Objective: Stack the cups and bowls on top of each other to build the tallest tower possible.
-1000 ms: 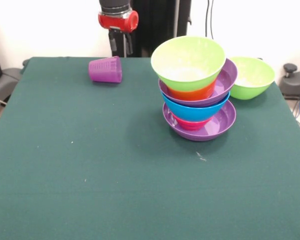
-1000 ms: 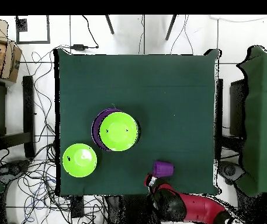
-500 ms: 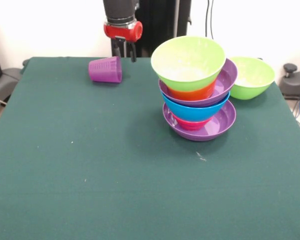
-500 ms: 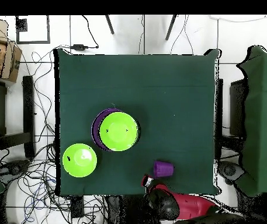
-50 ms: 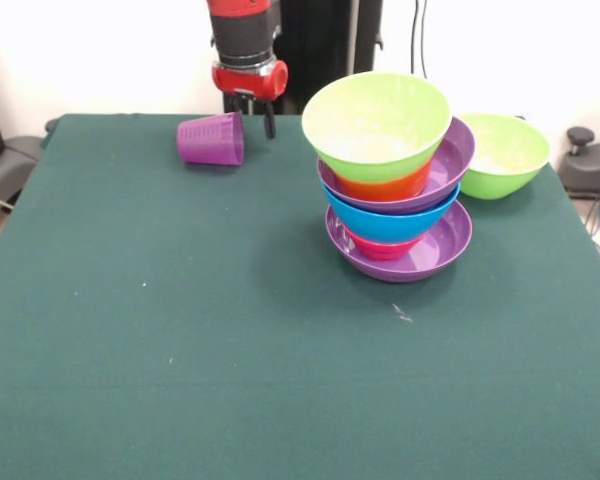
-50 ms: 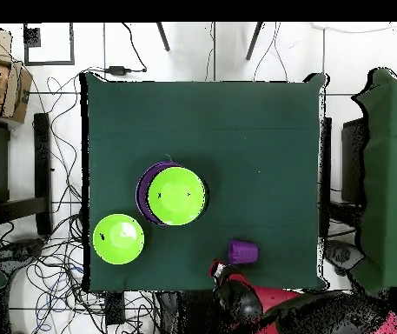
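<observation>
On green table [image 5: 180,350], leaning tower [image 5: 395,190] (six bowls), white wall behind

Glossy smooth plastic on the lime green bowl [image 5: 378,122] topping the tower [image 5: 395,185]; the purple cup [image 5: 212,139] looks translucent, ribbed; matt green cloth covers the table [image 5: 180,340].

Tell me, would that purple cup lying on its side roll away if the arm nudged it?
Probably. The purple cup lies on its side on the green cloth, so it may roll; being tapered, it would likely curve, not run straight. It looks like thin plastic, so probably light and easily shoved.
</observation>
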